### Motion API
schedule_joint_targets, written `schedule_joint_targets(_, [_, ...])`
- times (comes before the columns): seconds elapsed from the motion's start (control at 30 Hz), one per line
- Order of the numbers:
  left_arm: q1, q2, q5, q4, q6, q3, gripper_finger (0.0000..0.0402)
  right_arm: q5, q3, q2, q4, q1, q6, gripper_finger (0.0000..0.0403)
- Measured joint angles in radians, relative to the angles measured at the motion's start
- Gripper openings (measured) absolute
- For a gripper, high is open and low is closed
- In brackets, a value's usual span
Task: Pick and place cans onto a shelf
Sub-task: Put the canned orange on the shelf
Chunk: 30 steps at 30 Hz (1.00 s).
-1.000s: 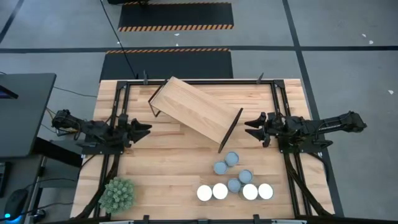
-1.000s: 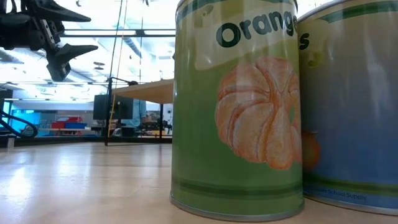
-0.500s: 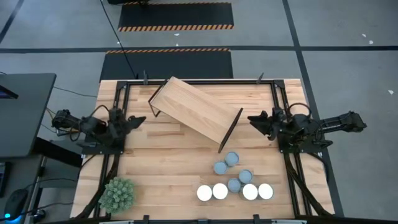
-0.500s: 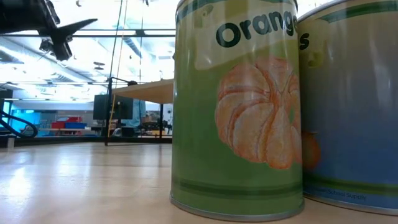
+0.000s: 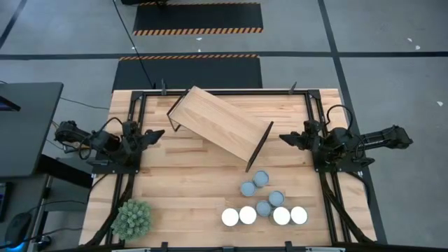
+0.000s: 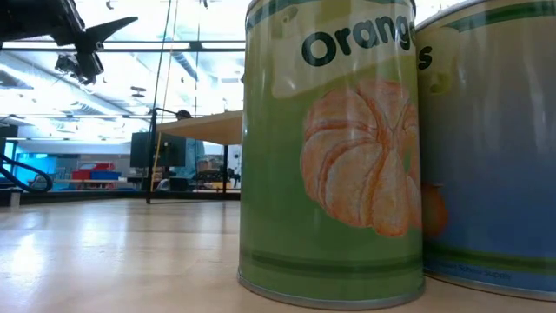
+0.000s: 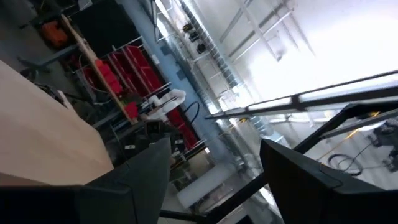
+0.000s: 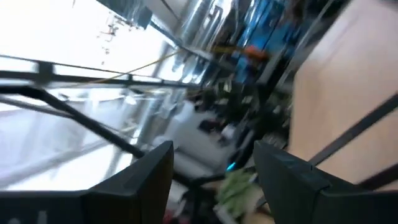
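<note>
Several cans [image 5: 264,203] stand upright in a cluster on the table's near right part, some with white tops and some with blue-grey tops. In the low view, two cans [image 6: 330,148] fill the foreground. The shelf [image 5: 220,122], a light-wood board on thin black legs [image 5: 259,147], stands skewed on the table's far half. My left gripper [image 5: 157,133] [image 7: 214,149] hovers open at the table's left edge, left of the shelf. My right gripper [image 5: 285,138] [image 8: 214,152] hovers open at the right edge, beside the shelf's right end. Both grippers point slightly upward with nothing between their fingers.
A spiky green plant ball [image 5: 132,218] sits at the near left corner. Black frame rails [image 5: 133,112] run along the table's left, right and far sides. Bare wood lies between the plant and the cans and in front of the shelf.
Both grippers have risen a little, tipped their fingers upward and rolled at the wrist. In the low view the left gripper has climbed toward the top edge. Cans and shelf have stayed in place.
</note>
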Motion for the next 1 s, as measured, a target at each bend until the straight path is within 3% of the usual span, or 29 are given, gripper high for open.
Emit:
schedule_joint_targets(0.17, [0.000, 0.170, 0.052, -0.002, 0.000, 0.084, 0.0254, -0.142, 0.000, 0.000, 0.002, 0.000, 0.046, 0.0229])
schedule_joint_targets(0.47, [0.000, 0.463, 0.176, -0.010, 0.000, 0.239, 0.0254, -0.154, 0.060, 0.009, -0.037, 0.001, -0.022, 0.0229])
schedule_joint_targets(0.8, [-0.065, 0.722, 0.204, -0.016, 0.000, 0.410, 0.0254, -0.153, 0.288, 0.104, -0.440, 0.055, -0.158, 0.0229])
schedule_joint_targets(1.0, [-0.109, 0.842, 0.205, -0.163, -0.007, 0.541, 0.0254, -0.150, 0.352, 0.184, -0.573, 0.093, -0.179, 0.0229])
